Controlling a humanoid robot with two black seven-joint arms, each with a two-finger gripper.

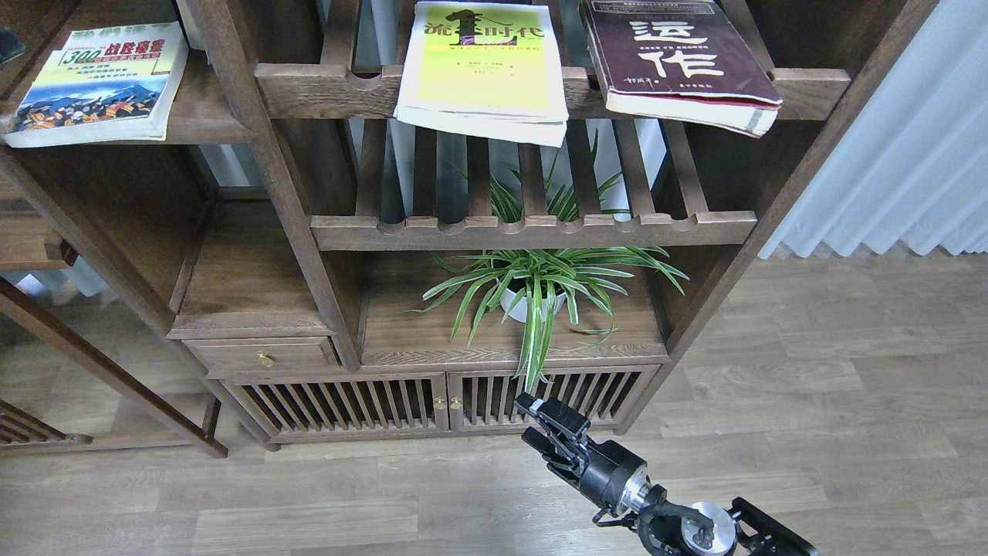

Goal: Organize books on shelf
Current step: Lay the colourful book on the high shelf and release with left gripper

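Note:
The "300" book lies flat on the solid dark-brown board shelf at the upper left. The yellow-green book lies face up on the top slatted rack and overhangs its front rail. The thick maroon book lies to its right on the same rack, also overhanging. My right gripper is low in the view, in front of the cabinet doors and far below the books. Its fingers stand apart and hold nothing. My left gripper's tip just shows at the upper left edge.
A spider plant in a white pot stands on the cabinet top under a second slatted rack. Below are slatted doors and a small drawer. A white curtain hangs at right. Wooden floor lies in front.

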